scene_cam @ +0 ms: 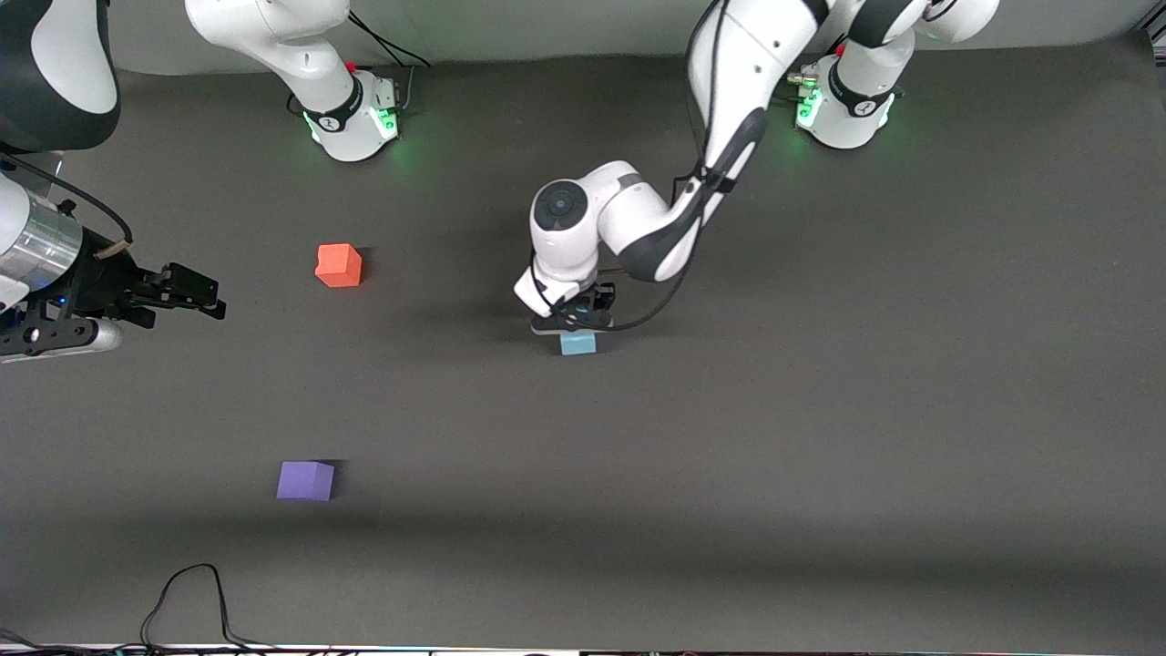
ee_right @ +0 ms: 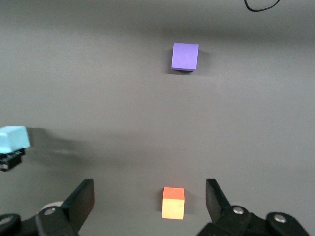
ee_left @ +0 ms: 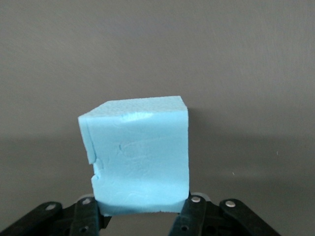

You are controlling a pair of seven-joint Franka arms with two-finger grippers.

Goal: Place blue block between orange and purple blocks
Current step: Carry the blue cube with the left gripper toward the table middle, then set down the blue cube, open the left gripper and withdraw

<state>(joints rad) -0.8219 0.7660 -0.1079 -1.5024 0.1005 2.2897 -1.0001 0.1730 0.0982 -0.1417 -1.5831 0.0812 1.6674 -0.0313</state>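
Observation:
The blue block [scene_cam: 577,343] is at the middle of the table, between the fingers [ee_left: 193,212] of my left gripper [scene_cam: 576,324], which is shut on its sides. In the left wrist view the block [ee_left: 140,157] fills the middle, and the left gripper [ee_left: 140,210] clamps its lower part. I cannot tell whether it touches the table. The orange block [scene_cam: 339,265] lies toward the right arm's end. The purple block [scene_cam: 305,480] lies nearer the front camera than the orange one. My right gripper [scene_cam: 208,303] is open and empty, in the air at the right arm's end. Its wrist view shows the right gripper [ee_right: 150,196], the orange block [ee_right: 173,202], the purple block [ee_right: 185,56] and the blue block [ee_right: 13,138].
A black cable [scene_cam: 193,594] loops on the table near the front edge, nearer the front camera than the purple block. The two arm bases [scene_cam: 357,114] [scene_cam: 847,109] stand along the back edge. The table [scene_cam: 820,410] is dark grey.

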